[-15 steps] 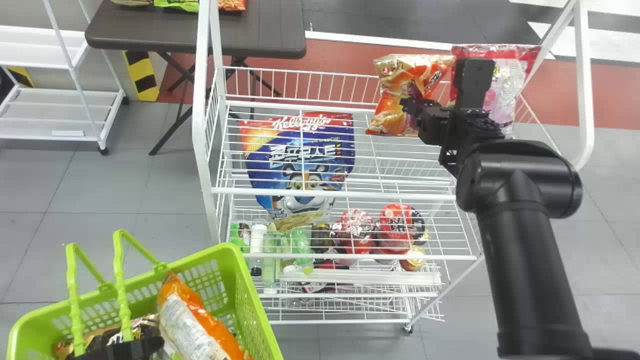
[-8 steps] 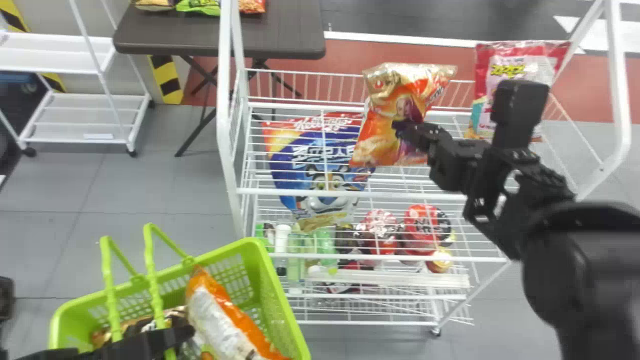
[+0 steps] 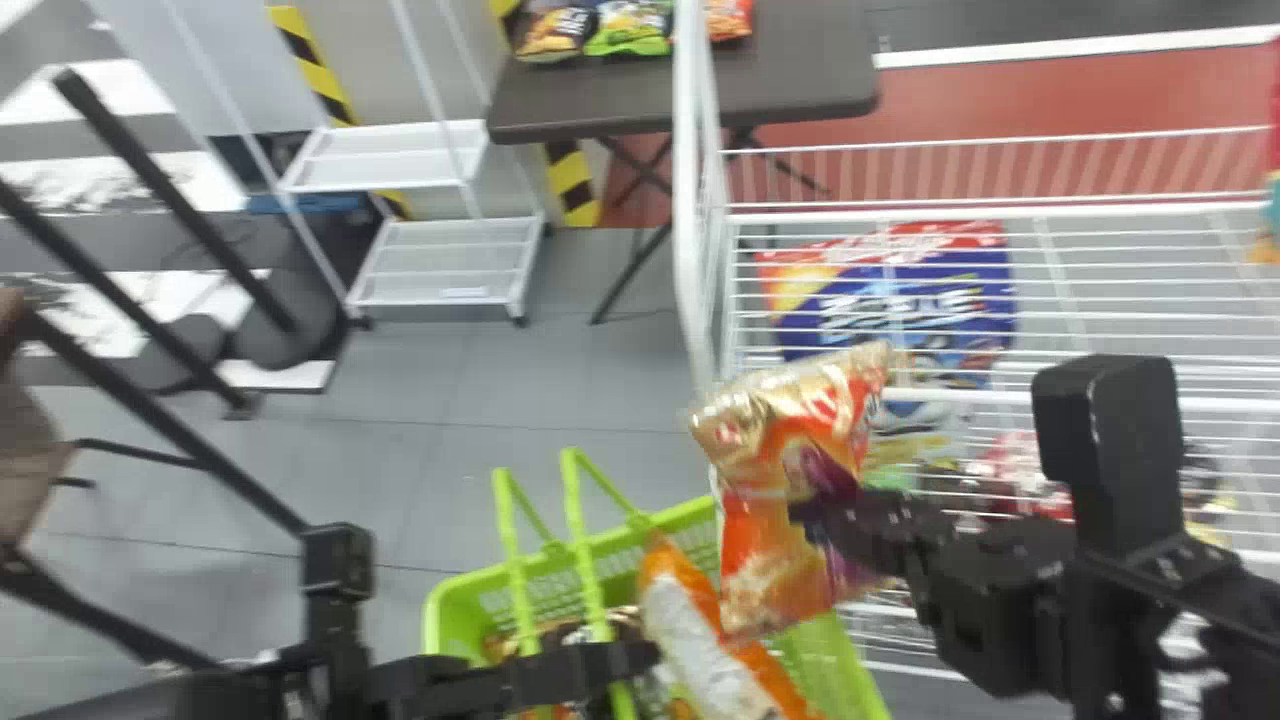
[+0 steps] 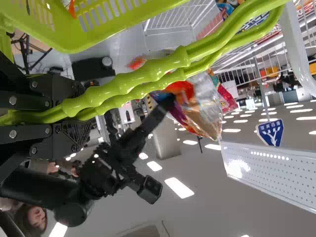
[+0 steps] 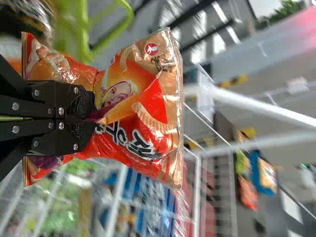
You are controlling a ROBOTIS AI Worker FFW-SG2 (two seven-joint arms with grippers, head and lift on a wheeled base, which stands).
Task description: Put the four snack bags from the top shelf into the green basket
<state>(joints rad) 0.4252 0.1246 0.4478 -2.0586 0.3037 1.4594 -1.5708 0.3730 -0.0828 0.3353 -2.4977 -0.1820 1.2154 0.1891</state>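
Observation:
My right gripper (image 3: 815, 510) is shut on the middle of an orange and gold snack bag (image 3: 765, 530), which hangs over the right part of the green basket (image 3: 455, 610). In the right wrist view, the gripper (image 5: 91, 111) pinches the bag (image 5: 148, 118) and creases it. My left gripper (image 3: 625, 665) is at the basket's handles; the left wrist view has the gripper (image 4: 74, 111) closed around both green handles (image 4: 148, 74). Inside the basket lie an orange and white bag (image 3: 690, 630) and darker packages (image 3: 610, 622).
The white wire rack (image 3: 690, 200) stands to the right, with a blue cereal bag (image 3: 900, 300) below its upper shelf wires. A red bag's edge (image 3: 1274, 150) shows at far right. Behind stands a dark table (image 3: 800, 80) with snack bags; a small white shelf (image 3: 450, 260) is farther left.
The right gripper has carried the orange and gold bag from above the rack left to the basket. The head view has swung left, bringing more of the left arm into sight.

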